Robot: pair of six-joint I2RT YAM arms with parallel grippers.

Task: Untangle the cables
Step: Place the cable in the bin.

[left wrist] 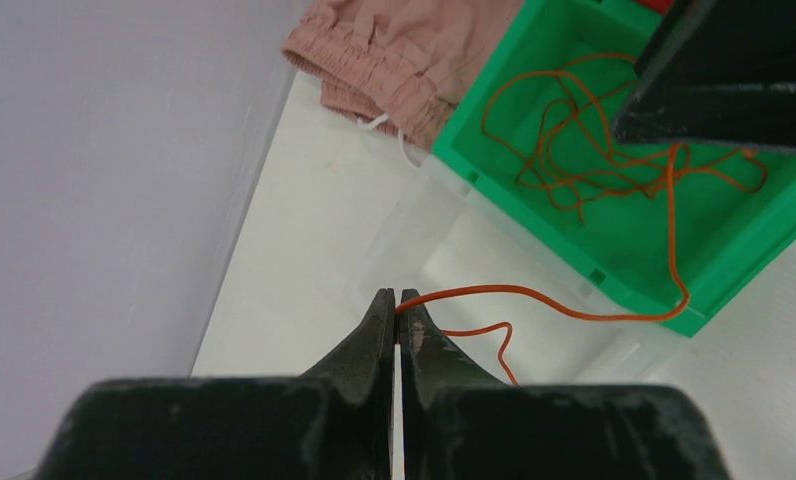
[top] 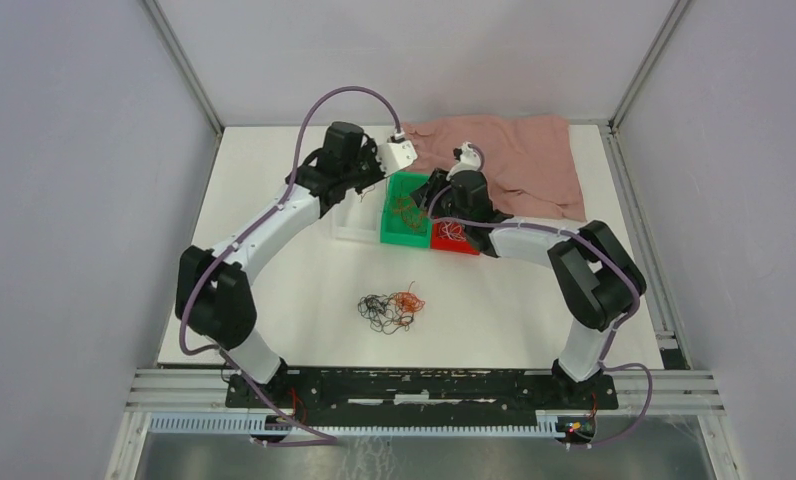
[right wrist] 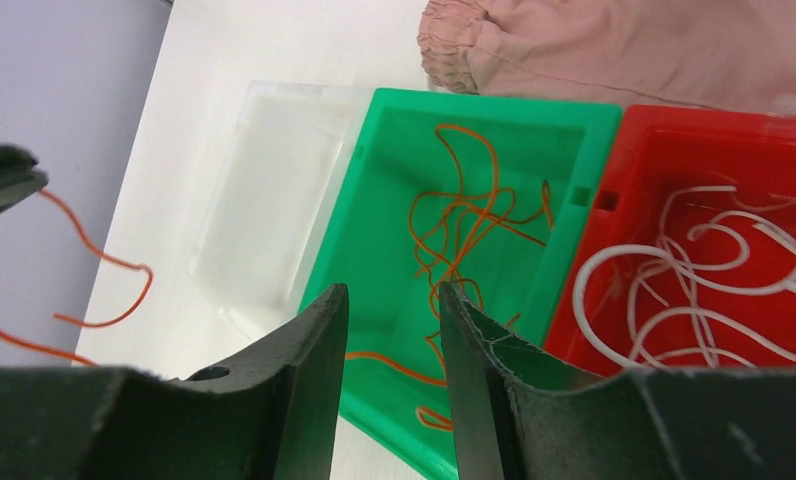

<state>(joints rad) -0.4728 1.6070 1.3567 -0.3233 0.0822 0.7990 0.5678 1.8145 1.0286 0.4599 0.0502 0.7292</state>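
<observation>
- Left gripper: my jaws are pressed together on the end of one orange cable. I hold it above the clear bin, just beside the green bin.
- The held orange cable runs from my jaws over the green bin's near rim and down inside. It is probably held out sideways like this to keep the strand stretched and separate from its neighbours.
- Right gripper: my jaws stand part-way apart above the green bin with nothing between them. An orange strand lies below the gap. I judge that this gripper is placed to take or guide the strand that the left one holds out.
- Orange cables lie in loose curls on the green bin's floor.
- White cables lie in the red bin, which touches the green bin's side. The cables appear to be sorted by colour, one bin for each.
- The clear bin shows nothing inside from the right wrist view. It is perhaps reserved for black strands.
- A tangle of black and orange cables rests on the tabletop, nearer the arm bases and well apart from the bins. That part of the work is not yet done.
- A pink cloth lies behind the bins at the far edge and plays no visible part in the sorting.
</observation>
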